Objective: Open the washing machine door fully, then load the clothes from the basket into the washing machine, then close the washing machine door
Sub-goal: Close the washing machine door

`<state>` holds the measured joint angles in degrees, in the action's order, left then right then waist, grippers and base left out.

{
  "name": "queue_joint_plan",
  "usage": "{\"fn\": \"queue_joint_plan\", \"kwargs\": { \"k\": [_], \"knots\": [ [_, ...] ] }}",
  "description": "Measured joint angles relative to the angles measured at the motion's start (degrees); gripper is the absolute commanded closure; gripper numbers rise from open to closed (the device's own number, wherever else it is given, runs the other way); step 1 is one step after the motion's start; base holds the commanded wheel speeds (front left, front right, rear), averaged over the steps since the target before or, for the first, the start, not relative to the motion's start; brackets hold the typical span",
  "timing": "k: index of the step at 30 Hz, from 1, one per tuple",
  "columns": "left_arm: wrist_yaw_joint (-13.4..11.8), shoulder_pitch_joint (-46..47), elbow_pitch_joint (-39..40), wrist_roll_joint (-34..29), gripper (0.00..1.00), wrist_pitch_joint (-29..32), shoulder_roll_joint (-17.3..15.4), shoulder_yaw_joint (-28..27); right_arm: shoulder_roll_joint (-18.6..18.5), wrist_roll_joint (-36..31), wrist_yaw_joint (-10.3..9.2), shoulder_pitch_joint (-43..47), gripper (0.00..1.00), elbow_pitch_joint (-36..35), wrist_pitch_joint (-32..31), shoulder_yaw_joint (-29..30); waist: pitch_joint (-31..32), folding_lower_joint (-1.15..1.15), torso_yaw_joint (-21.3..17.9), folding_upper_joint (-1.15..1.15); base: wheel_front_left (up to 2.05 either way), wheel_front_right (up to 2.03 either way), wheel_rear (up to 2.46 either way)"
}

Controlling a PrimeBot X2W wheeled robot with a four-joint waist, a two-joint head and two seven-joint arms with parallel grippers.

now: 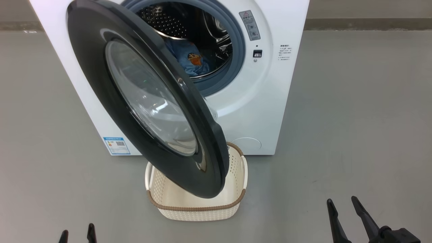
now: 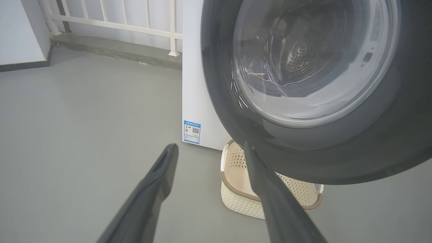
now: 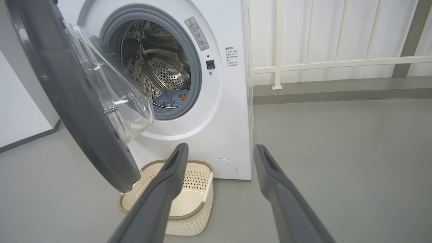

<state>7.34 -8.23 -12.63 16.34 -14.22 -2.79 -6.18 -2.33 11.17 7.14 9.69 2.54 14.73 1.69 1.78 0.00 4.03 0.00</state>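
Door (image 1: 148, 101) stands part-way open, swung out from the machine (image 1: 256, 111) on its left-hand hinge, its lower edge hanging over the basket (image 1: 199, 207). Clothes (image 1: 190, 59) lie low in the drum (image 1: 162, 20), just behind the seal's bottom lip, and the basket looks empty, so closing seems to be what remains.

What could go wrong: a fold close to the lip may get pinched between glass and seal, leaving the latch unmade. A push on the glossy rim or bulging window could let a finger slip off. A soft push might bring the door to the frame without latching. An arm reaching in low could knock the basket; whether the door's edge touches its rim I cannot tell.

Left gripper (image 1: 77, 236) and right gripper (image 1: 341, 202) sit low and well apart from the door, both spread wide with nothing held.

Count: one door, one machine, one drum, one basket, one heap of clothes (pieces not separable), two grippers with two fingers each.
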Motion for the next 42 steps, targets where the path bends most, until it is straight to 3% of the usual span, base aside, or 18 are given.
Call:
{"fn": "queue_joint_plan", "kwargs": {
  "k": [3,4,5,20,27,35,42],
  "knots": [
    [0.00,0.00,0.22,0.00,0.00,0.00,0.02,0.03,0.00,0.00,0.00,-0.01,0.00,0.00,0.00,-0.12,-0.13,0.00,-0.07,0.00,0.00,0.00,0.00],
    [0.00,0.00,0.25,0.00,0.00,0.00,0.02,0.05,0.00,0.00,0.00,-0.01,0.72,0.01,0.00,-0.34,-0.14,0.00,-0.08,0.00,0.00,0.00,0.00],
    [0.00,0.00,0.25,0.00,0.00,0.00,0.03,0.07,0.00,0.00,0.00,-0.01,1.00,0.01,0.00,-0.49,-0.14,0.00,-0.07,0.00,0.00,0.00,0.00],
    [0.00,0.01,0.81,0.03,0.00,0.00,0.02,0.09,0.00,-0.23,0.00,-0.04,1.00,-0.15,0.00,-1.15,-0.46,0.00,-0.01,0.00,0.00,0.00,0.00],
    [0.00,0.01,0.82,0.03,0.00,0.00,0.02,0.23,-0.04,-0.40,0.00,-2.45,1.00,-6.99,0.00,-2.10,-0.49,0.00,0.54,0.00,0.00,0.00,0.00],
    [0.00,0.01,0.87,0.03,0.00,0.00,0.03,0.36,-0.36,0.08,0.00,-12.55,1.00,-21.48,0.01,-10.93,-0.40,0.00,1.29,0.00,0.00,0.00,0.00],
    [0.00,0.12,0.94,0.02,0.00,0.00,0.03,1.31,-1.00,3.04,0.00,-23.85,1.00,-26.95,0.08,-22.20,-0.40,0.00,2.65,0.00,0.00,0.00,0.00]
  ]
}}
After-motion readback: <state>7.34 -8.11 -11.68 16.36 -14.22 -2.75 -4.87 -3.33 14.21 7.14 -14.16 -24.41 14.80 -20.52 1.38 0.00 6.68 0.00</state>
